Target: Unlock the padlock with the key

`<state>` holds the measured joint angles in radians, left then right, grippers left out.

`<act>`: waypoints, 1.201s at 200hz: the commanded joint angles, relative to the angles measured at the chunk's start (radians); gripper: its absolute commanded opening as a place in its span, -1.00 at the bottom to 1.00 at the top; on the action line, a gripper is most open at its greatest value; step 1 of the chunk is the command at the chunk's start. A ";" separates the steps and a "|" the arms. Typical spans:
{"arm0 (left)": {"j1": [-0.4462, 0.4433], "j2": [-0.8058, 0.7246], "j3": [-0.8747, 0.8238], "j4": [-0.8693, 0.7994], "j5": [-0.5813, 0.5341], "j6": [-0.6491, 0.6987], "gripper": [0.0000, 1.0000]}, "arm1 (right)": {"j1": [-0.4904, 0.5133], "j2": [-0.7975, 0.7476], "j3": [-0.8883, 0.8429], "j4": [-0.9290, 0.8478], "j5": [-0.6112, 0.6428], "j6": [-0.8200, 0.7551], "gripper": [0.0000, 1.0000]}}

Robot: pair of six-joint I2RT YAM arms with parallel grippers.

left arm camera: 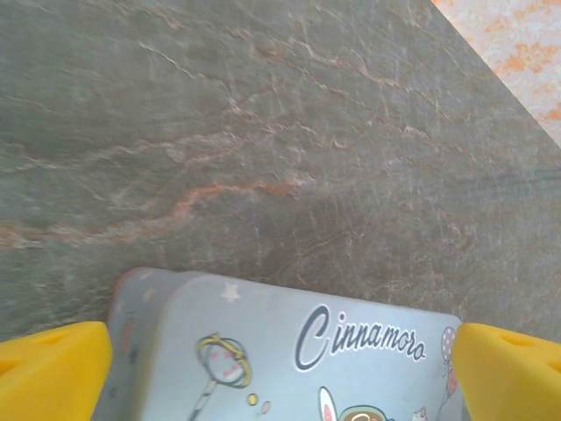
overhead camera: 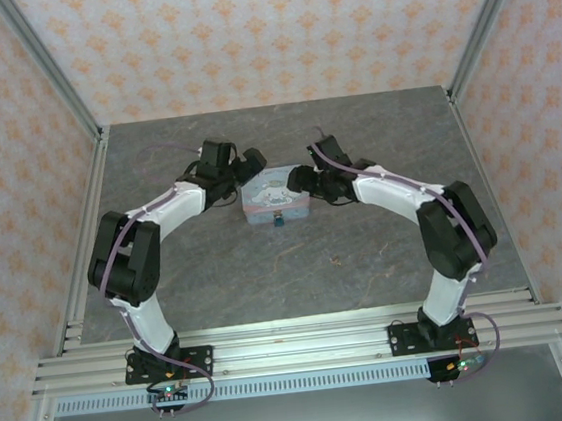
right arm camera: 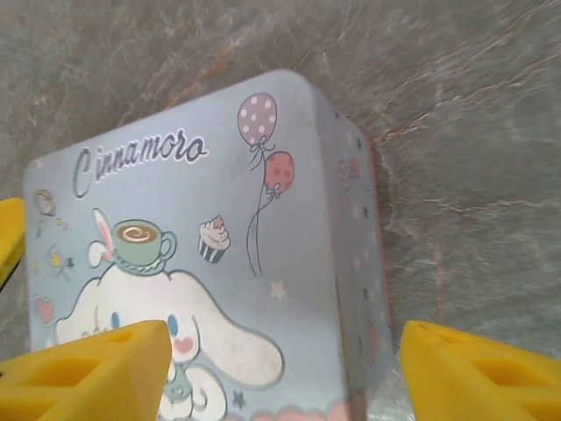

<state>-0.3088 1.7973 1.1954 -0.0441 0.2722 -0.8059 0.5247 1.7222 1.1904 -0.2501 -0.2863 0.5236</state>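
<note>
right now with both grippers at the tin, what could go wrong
1. Both grippers crowd the tin: the left gripper straddles it, and the right gripper has one fingertip over it. Closing could shove or tip it, or the fingers could clash.
2. The padlock sits at the tin's near side, apart from both grippers; a shoved tin may carry it off.
3. I cannot make out the key, so it could be knocked unseen.

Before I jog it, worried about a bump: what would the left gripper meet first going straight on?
Likely the tin box, which the left gripper straddles, jaws open; depth unclear.
</note>
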 commanded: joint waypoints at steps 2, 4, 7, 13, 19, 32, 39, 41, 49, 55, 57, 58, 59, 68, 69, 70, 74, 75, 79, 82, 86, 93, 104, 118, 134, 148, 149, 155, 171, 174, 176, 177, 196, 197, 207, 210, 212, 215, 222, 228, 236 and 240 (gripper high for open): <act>0.063 -0.102 -0.034 -0.054 -0.041 0.037 1.00 | -0.016 -0.134 -0.058 -0.034 0.088 -0.021 0.41; 0.066 -0.108 -0.039 -0.054 -0.039 0.038 1.00 | -0.016 -0.140 -0.064 -0.039 0.088 -0.023 0.41; 0.072 -0.118 -0.048 -0.056 -0.039 0.040 1.00 | -0.017 -0.151 -0.072 -0.044 0.090 -0.026 0.41; 0.080 -0.141 -0.065 -0.058 -0.036 0.045 1.00 | -0.018 -0.171 -0.088 -0.057 0.091 -0.032 0.41; 0.087 -0.163 -0.085 -0.062 -0.037 0.052 1.00 | -0.017 -0.191 -0.106 -0.072 0.090 -0.036 0.41; 0.088 -0.211 -0.122 -0.084 -0.037 0.073 1.00 | -0.017 -0.228 -0.146 -0.108 0.086 -0.048 0.40; 0.086 -0.238 -0.147 -0.094 -0.026 0.079 1.00 | -0.017 -0.246 -0.170 -0.127 0.084 -0.057 0.39; 0.086 -0.248 -0.154 -0.095 -0.023 0.079 1.00 | -0.016 -0.252 -0.177 -0.134 0.083 -0.059 0.38; 0.085 -0.280 -0.195 -0.090 -0.011 0.072 1.00 | -0.016 -0.274 -0.205 -0.160 0.082 -0.066 0.36; 0.082 -0.311 -0.228 -0.089 -0.003 0.063 1.00 | -0.017 -0.291 -0.225 -0.182 0.081 -0.071 0.34; 0.082 -0.319 -0.237 -0.091 -0.001 0.060 1.00 | -0.017 -0.297 -0.232 -0.191 0.080 -0.072 0.33; 0.081 -0.325 -0.243 -0.091 0.001 0.060 1.00 | -0.017 -0.299 -0.235 -0.194 0.079 -0.074 0.33; 0.080 -0.329 -0.248 -0.092 0.002 0.058 1.00 | -0.017 -0.302 -0.239 -0.198 0.078 -0.075 0.33; 0.069 -0.373 -0.292 -0.099 0.007 0.047 1.00 | -0.012 -0.324 -0.272 -0.226 0.071 -0.084 0.30; 0.068 -0.377 -0.296 -0.100 0.006 0.047 1.00 | -0.012 -0.325 -0.276 -0.229 0.071 -0.084 0.30; 0.066 -0.383 -0.302 -0.101 0.007 0.045 1.00 | -0.011 -0.329 -0.280 -0.232 0.071 -0.085 0.29; 0.056 -0.402 -0.319 -0.107 0.001 0.040 1.00 | -0.008 -0.338 -0.297 -0.242 0.067 -0.088 0.28; 0.054 -0.407 -0.324 -0.110 -0.001 0.040 1.00 | -0.008 -0.340 -0.301 -0.245 0.066 -0.089 0.27; 0.042 -0.424 -0.338 -0.118 -0.006 0.037 1.00 | -0.005 -0.348 -0.317 -0.254 0.063 -0.091 0.26; 0.033 -0.437 -0.348 -0.122 -0.010 0.035 1.00 | -0.002 -0.354 -0.328 -0.260 0.060 -0.092 0.25; 0.020 -0.453 -0.365 -0.127 -0.015 0.034 1.00 | 0.001 -0.360 -0.343 -0.269 0.056 -0.094 0.24; -0.005 -0.478 -0.387 -0.135 -0.029 0.028 1.00 | 0.009 -0.371 -0.370 -0.282 0.053 -0.096 0.21; -0.043 -0.515 -0.416 -0.145 -0.047 0.015 1.00 | 0.019 -0.387 -0.413 -0.290 0.046 -0.097 0.12; -0.081 -0.549 -0.441 -0.149 -0.063 0.005 1.00 | 0.025 -0.404 -0.462 -0.279 0.036 -0.086 0.05; -0.101 -0.571 -0.454 -0.161 -0.082 0.004 1.00 | 0.029 -0.408 -0.493 -0.261 0.017 -0.073 -0.01; -0.104 -0.577 -0.453 -0.171 -0.088 0.008 1.00 | 0.037 -0.396 -0.499 -0.239 0.009 -0.061 -0.02; -0.105 -0.576 -0.452 -0.171 -0.088 0.010 1.00 | 0.037 -0.394 -0.499 -0.238 0.009 -0.061 -0.02; -0.105 -0.575 -0.448 -0.176 -0.092 0.011 1.00 | 0.044 -0.385 -0.493 -0.232 0.010 -0.058 -0.03; -0.105 -0.566 -0.434 -0.183 -0.091 0.018 1.00 | 0.062 -0.353 -0.472 -0.220 0.018 -0.055 -0.05; -0.105 -0.563 -0.431 -0.183 -0.091 0.020 1.00 | 0.065 -0.345 -0.468 -0.218 0.018 -0.055 -0.05; -0.105 -0.562 -0.430 -0.183 -0.091 0.019 1.00 | 0.067 -0.339 -0.465 -0.217 0.017 -0.054 -0.06; -0.105 -0.561 -0.429 -0.183 -0.091 0.019 1.00 | 0.068 -0.337 -0.464 -0.217 0.017 -0.054 -0.06; -0.106 -0.547 -0.419 -0.183 -0.094 0.020 1.00 | 0.089 -0.295 -0.434 -0.214 0.021 -0.058 -0.08; -0.106 -0.547 -0.419 -0.183 -0.093 0.020 1.00 | 0.090 -0.293 -0.433 -0.214 0.022 -0.058 -0.08; -0.106 -0.543 -0.420 -0.182 -0.094 0.023 1.00 | 0.104 -0.272 -0.417 -0.219 0.033 -0.061 -0.10; -0.105 -0.542 -0.421 -0.181 -0.094 0.022 1.00 | 0.109 -0.268 -0.414 -0.222 0.035 -0.062 -0.10; -0.106 -0.542 -0.422 -0.181 -0.093 0.022 1.00 | 0.112 -0.264 -0.412 -0.225 0.038 -0.061 -0.11; -0.107 -0.540 -0.422 -0.179 -0.093 0.021 1.00 | 0.116 -0.259 -0.409 -0.228 0.042 -0.062 -0.11; -0.106 -0.538 -0.423 -0.177 -0.093 0.021 1.00 | 0.126 -0.250 -0.404 -0.232 0.051 -0.062 -0.12; -0.107 -0.534 -0.425 -0.174 -0.094 0.020 1.00 | 0.131 -0.244 -0.402 -0.237 0.059 -0.062 -0.12; -0.106 -0.533 -0.427 -0.170 -0.093 0.020 1.00 | 0.136 -0.238 -0.402 -0.238 0.065 -0.062 -0.14; -0.107 -0.532 -0.428 -0.169 -0.094 0.019 1.00 | 0.138 -0.235 -0.404 -0.236 0.067 -0.059 -0.15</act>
<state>-0.4126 1.2541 0.7509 -0.1986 0.2035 -0.7872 0.6445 1.4685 0.7589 -0.4725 -0.2607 0.4561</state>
